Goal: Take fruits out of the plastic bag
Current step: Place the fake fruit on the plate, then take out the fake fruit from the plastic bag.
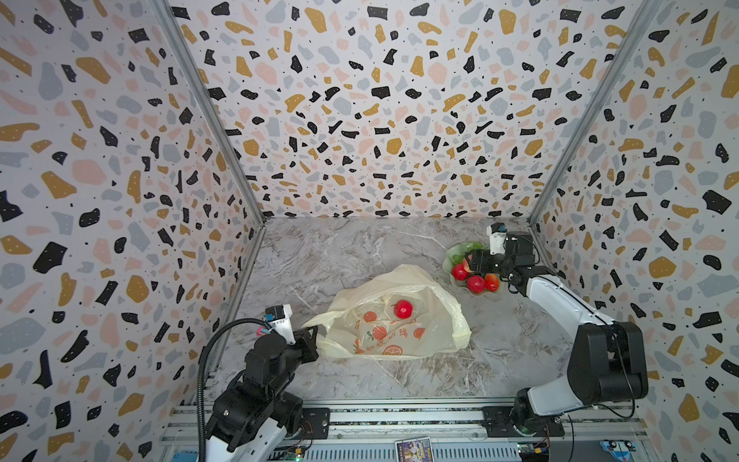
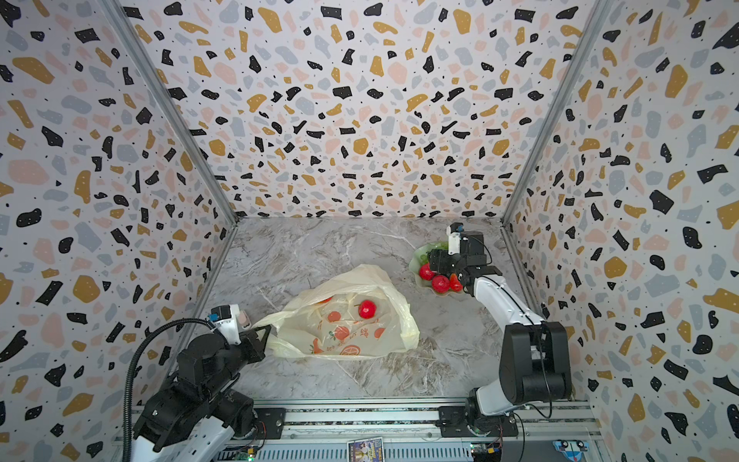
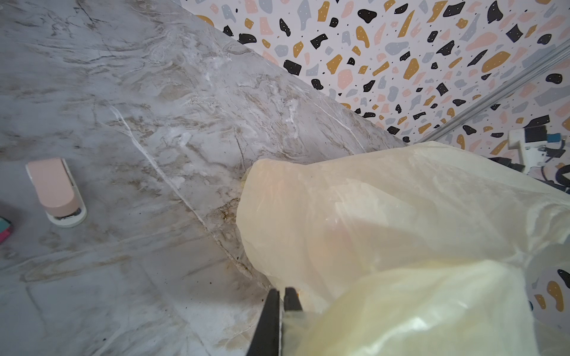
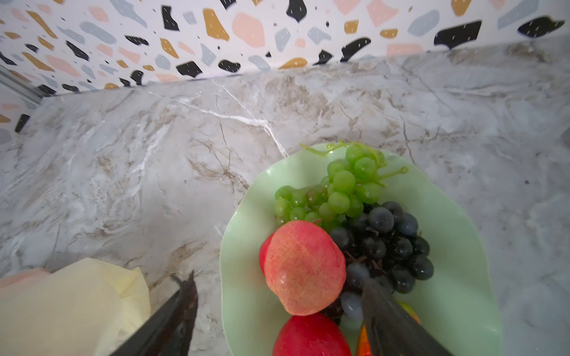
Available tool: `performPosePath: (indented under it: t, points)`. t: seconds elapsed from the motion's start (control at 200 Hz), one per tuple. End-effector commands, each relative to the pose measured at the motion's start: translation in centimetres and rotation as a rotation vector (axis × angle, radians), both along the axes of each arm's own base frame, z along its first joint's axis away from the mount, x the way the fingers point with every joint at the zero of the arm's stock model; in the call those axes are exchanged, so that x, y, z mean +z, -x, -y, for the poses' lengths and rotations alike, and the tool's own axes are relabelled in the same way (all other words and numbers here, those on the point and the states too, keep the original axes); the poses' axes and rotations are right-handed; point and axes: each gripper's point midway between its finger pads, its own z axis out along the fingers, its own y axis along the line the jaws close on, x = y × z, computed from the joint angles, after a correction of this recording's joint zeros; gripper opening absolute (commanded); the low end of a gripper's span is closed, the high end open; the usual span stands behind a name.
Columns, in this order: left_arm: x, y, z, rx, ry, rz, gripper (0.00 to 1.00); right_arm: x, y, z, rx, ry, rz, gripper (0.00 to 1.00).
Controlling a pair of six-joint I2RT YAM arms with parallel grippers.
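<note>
Lying crumpled mid-counter (image 1: 340, 248): plastic bag (image 1: 436, 316), translucent cream-yellow, orange-fruit prints, one red apple (image 1: 403, 309) inside.
Left end effector (image 1: 313, 335) pinched shut on the bag's edge; right end effector (image 4: 279, 280) spread wide over the pale green dish (image 4: 243, 246), gripping nothing. The right wrist view shows a pink peach-like fruit (image 4: 303, 268), green grapes (image 4: 339, 185) and dark grapes (image 4: 388, 243); only the left wrist view shows a pink stapler (image 3: 57, 191).

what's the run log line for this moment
left fingers: shut on plastic bag | right fingers: open over dish | red apple: in bag | green grapes: in dish
</note>
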Motion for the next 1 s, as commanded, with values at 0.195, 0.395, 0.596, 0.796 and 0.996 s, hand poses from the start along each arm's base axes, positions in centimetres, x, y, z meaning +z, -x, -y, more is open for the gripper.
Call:
performPosePath:
  t: [0.195, 0.395, 0.596, 0.796, 0.996]
  points:
    - [-0.3, -0.4, -0.5, 0.029, -0.016, -0.003, 0.08, 15.5, 6.6, -8.3, 0.327, -0.077, 0.393, 0.72]
    - [0.0, -0.4, 0.3, -0.014, -0.012, 0.007, 0.08, 22.0, 17.2, -18.4, 0.822, -0.014, 0.678, 0.65]
    - [0.4, -0.1, 0.6, -0.039, -0.001, 0.032, 0.08, 21.7, 27.5, -24.9, 1.17, 0.112, 0.845, 0.57]
    - [0.7, 0.1, 0.7, -0.048, 0.009, 0.053, 0.07, 16.0, 31.1, -29.1, 1.324, 0.339, 0.774, 0.53]
    - [0.6, 0.1, 0.6, -0.044, 0.011, 0.053, 0.07, 9.3, 30.4, -30.5, 1.372, 0.567, 0.645, 0.53]
